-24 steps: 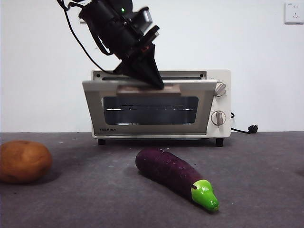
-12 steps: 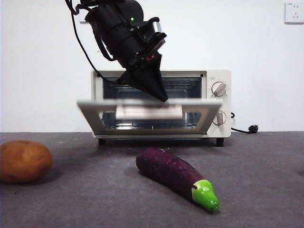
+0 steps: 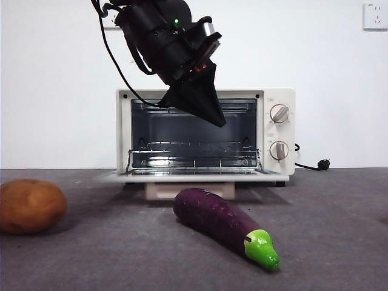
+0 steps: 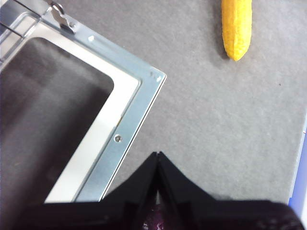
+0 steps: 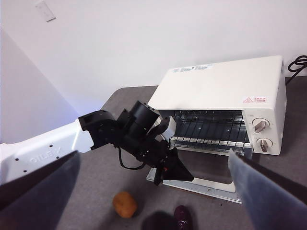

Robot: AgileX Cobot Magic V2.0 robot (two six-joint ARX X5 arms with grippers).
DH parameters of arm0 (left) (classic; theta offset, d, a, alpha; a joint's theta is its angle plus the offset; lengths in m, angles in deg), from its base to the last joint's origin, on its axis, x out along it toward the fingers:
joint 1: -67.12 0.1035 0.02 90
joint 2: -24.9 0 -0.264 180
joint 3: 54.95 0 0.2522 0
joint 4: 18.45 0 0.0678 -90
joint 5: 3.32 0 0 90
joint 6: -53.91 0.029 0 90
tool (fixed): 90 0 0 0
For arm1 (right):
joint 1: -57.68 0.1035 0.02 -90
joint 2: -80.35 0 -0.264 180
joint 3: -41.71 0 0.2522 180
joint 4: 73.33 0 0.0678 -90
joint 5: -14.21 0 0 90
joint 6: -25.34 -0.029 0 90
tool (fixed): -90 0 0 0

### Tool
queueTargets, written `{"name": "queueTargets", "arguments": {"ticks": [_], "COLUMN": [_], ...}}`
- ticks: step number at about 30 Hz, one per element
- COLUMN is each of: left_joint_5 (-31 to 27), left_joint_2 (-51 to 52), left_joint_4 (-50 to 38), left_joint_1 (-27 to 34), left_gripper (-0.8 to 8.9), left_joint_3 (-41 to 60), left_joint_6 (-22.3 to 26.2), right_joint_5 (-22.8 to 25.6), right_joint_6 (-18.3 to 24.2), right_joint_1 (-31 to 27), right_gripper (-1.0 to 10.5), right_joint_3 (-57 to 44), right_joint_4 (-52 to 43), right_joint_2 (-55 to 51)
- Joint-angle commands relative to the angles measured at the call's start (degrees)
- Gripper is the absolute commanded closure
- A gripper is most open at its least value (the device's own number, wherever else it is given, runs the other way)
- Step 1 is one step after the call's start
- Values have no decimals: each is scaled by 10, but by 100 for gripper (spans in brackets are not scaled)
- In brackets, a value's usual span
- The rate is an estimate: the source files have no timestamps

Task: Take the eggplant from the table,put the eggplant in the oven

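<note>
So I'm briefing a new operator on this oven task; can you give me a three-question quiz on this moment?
1. True or false: the cream-white toaster oven has its door shut.
2. Where does the long dark purple eggplant lie? A on the wire rack; B on the dark grey table; C in a gripper.
3. Which gripper hovers shut above the open door?

Key: 1 false, the door lies flat. 2 B. 3 the left gripper; the right gripper waits higher up, open.
</note>
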Motion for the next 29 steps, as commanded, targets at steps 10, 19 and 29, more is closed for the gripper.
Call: {"name": "queueTargets", "arguments": {"ticks": [10, 19, 29], "left_joint_5": [-79, -255, -400], "left_joint_2": [206, 438, 624], "left_joint_4": [-31, -33, 10], "left_joint_1": [8, 8, 8], "left_gripper": [819, 819, 819], "left_joint_3": [4, 4, 4], "left_joint_6": [-48, -94, -91], "right_joint_5": [-2, -3, -7], "right_joint_6": [0, 2, 14], "right_joint_1": [2, 27, 75], "right_gripper": [381, 381, 382], "right_joint_3": [2, 2, 2], "right_joint_4": [2, 16, 15], "right_joint_2": [4, 21, 30]}}
